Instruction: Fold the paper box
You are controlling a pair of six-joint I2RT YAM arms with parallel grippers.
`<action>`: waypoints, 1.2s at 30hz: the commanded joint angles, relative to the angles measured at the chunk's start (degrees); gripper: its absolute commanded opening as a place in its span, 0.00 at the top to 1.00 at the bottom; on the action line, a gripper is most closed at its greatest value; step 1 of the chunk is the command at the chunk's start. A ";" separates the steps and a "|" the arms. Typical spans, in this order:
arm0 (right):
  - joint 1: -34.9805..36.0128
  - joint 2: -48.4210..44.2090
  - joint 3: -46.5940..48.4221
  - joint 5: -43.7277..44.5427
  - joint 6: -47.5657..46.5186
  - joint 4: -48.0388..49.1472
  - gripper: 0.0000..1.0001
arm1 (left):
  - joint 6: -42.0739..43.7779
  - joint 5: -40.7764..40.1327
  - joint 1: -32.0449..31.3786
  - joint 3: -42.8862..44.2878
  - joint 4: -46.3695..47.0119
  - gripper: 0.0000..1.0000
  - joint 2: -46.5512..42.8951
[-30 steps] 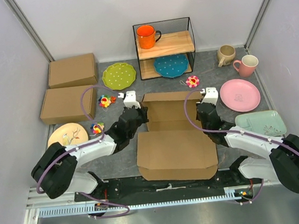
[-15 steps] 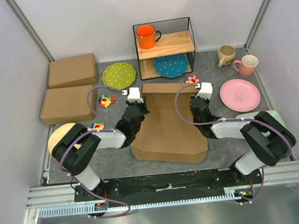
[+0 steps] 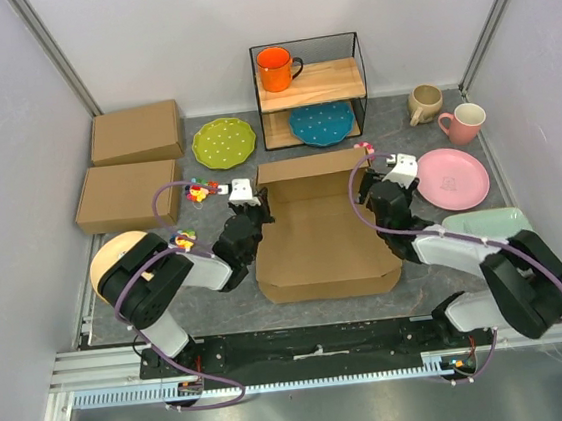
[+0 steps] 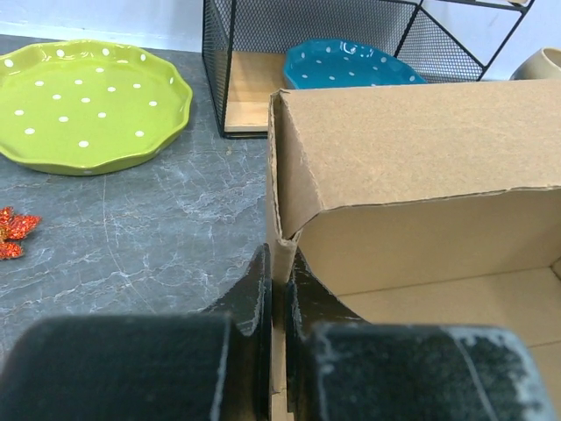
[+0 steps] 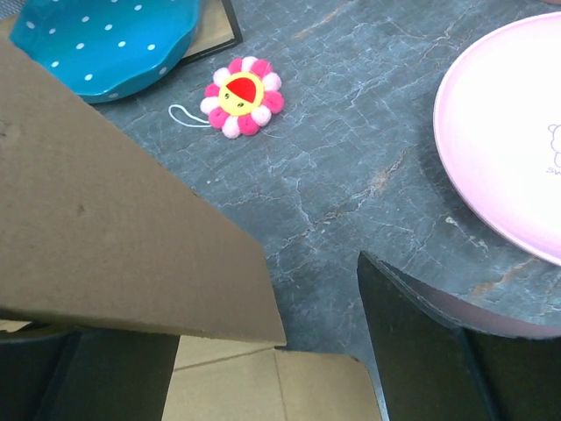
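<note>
the paper box (image 3: 324, 236) was plain brown cardboard. the table (image 5: 351, 158) was dark grey, veined pale like marble. the green plate (image 4: 88, 105) was lime with white dots; the blue plate (image 4: 351, 70) was teal with white dots. the flower toy (image 5: 243, 96) had pink petals around a yellow and red middle. the orange mug (image 3: 276, 68) was plain.
</note>
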 commanded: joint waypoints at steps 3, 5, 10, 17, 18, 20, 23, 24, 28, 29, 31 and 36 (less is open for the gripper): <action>1.81 -12.04 -0.08 -2.37 1.70 -14.44 0.14 | 5.76 -3.47 0.18 2.13 -2.65 0.98 -1.55; 2.34 -17.66 -1.48 -4.55 1.09 -16.99 0.13 | 6.73 -3.29 0.27 2.57 -3.97 0.98 -1.90; 2.61 -28.82 -4.82 -9.75 -0.76 -18.85 0.09 | 9.19 -4.17 0.18 3.98 -5.64 0.98 -2.78; 2.69 -33.66 -2.72 -12.03 2.58 -20.27 0.07 | 9.64 -4.87 -0.17 5.65 -7.67 0.98 -2.25; 2.69 -34.63 -2.45 -13.43 2.93 -19.47 0.07 | 9.64 -4.96 -0.17 5.65 -7.67 0.98 -2.16; 2.69 -35.61 0.26 -13.71 3.20 -19.64 0.07 | 10.25 -4.88 -0.26 5.57 -7.58 0.98 -1.90; 2.52 -34.47 5.18 -12.13 4.95 -21.05 0.07 | 10.60 -5.13 -0.26 5.21 -7.49 0.98 -1.72; 1.04 -33.42 6.76 -12.56 5.56 -20.87 0.07 | 10.60 -5.05 -0.26 4.78 -7.40 0.98 -1.81; -4.86 -27.19 9.85 -21.51 9.87 -17.80 0.06 | 9.90 -5.57 -0.17 3.72 -7.14 0.98 -2.07; -5.47 -25.78 10.20 -22.75 10.05 -16.84 0.06 | 9.38 -5.66 -0.26 3.54 -7.23 0.98 -1.99; -6.88 -21.56 11.17 -24.34 10.23 -14.73 0.06 | 8.67 -5.58 -0.17 3.10 -7.49 0.98 -2.07; -8.55 -14.01 12.14 -28.91 10.23 -10.86 0.08 | 7.53 -4.00 -0.26 2.66 -8.54 0.98 -1.90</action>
